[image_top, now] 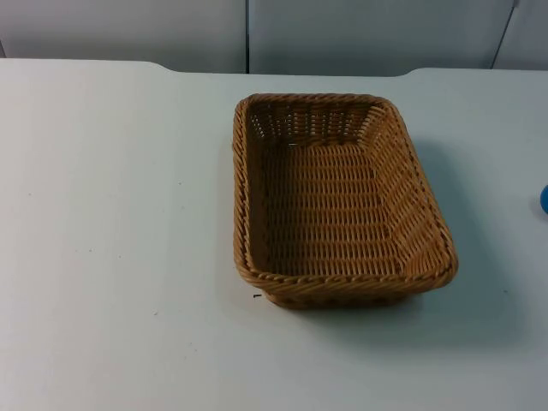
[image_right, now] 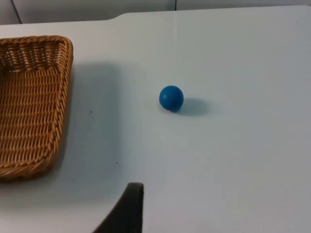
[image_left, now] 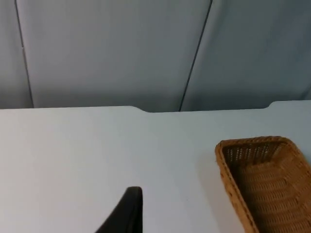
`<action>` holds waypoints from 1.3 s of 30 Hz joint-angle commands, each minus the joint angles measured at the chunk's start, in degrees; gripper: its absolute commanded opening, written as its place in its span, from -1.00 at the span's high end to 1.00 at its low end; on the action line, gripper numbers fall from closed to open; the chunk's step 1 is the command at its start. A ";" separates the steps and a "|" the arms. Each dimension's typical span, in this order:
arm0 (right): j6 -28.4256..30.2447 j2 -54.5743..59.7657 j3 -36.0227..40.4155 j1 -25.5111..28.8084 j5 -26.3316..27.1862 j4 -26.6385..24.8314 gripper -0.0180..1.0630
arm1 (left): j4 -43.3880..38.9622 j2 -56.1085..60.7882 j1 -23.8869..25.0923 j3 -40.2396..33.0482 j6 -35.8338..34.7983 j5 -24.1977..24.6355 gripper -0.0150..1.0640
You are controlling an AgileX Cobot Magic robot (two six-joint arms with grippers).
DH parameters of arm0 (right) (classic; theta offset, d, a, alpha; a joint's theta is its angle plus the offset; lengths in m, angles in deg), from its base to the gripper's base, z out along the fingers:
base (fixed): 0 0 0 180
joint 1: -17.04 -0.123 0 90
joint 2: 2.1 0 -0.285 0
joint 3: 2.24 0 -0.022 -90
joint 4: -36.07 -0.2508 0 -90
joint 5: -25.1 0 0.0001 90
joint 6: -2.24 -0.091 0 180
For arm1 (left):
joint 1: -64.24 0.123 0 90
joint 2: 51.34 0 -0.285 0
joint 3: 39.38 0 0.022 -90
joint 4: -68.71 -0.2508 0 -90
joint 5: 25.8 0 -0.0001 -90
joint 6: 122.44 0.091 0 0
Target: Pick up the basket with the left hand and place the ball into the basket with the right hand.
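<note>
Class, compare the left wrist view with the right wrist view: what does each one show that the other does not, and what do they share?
Left wrist view alone: the higher part of the grey partition wall rising behind the table. Right wrist view alone: the blue ball, resting on the table apart from the basket. Both share the white table, some of the grey wall, part of the wicker basket, and a black fingertip of that arm's own gripper.

No text, label, brand, number or sign can be read on the basket [image_top: 342, 205], the ball [image_right: 171, 97] or the tabletop [image_top: 111, 214].
</note>
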 commanded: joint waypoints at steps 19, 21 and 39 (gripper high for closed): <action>-0.23 -0.23 0.45 0.41 0.64 -0.09 -0.97 | 45.38 -38.10 0.08 3.47 40.10 -3.07 -0.94; -0.23 -0.23 0.45 0.41 0.64 -0.09 -0.97 | 45.77 -39.89 -0.45 3.47 40.33 -3.07 -0.94; -0.23 -0.23 0.45 0.41 0.64 -0.09 -0.97 | 46.83 -69.47 -14.41 9.54 42.49 -12.66 -0.88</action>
